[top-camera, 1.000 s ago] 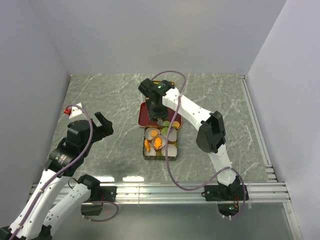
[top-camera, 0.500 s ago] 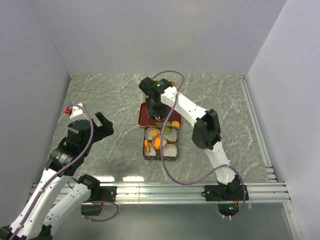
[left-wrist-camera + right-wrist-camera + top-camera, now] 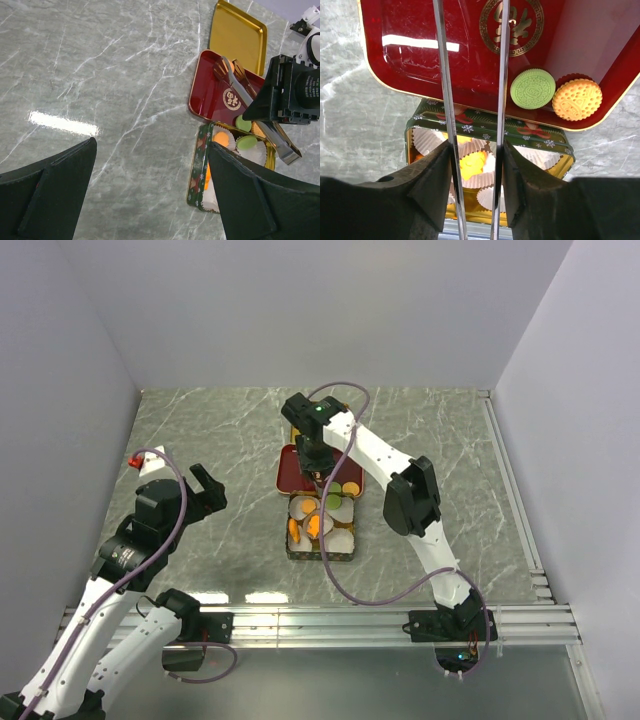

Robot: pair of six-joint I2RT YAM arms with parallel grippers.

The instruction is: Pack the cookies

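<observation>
Right tool (image 3: 476, 150) edged back gripping steel tongs (image 3: 443, 75), glossy red tray (image 3: 395, 70), ridged cookies (image 3: 532, 88)

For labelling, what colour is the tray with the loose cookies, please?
The tray is red; right wrist view.

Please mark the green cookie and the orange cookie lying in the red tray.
green cookie (image 3: 532, 89), right wrist view, centre of its top face.
orange cookie (image 3: 576, 99), right wrist view, centre of its top face.

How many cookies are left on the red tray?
2: a green cookie and an orange cookie, side by side in one corner of the red tray. The tongs may hide more.
</observation>
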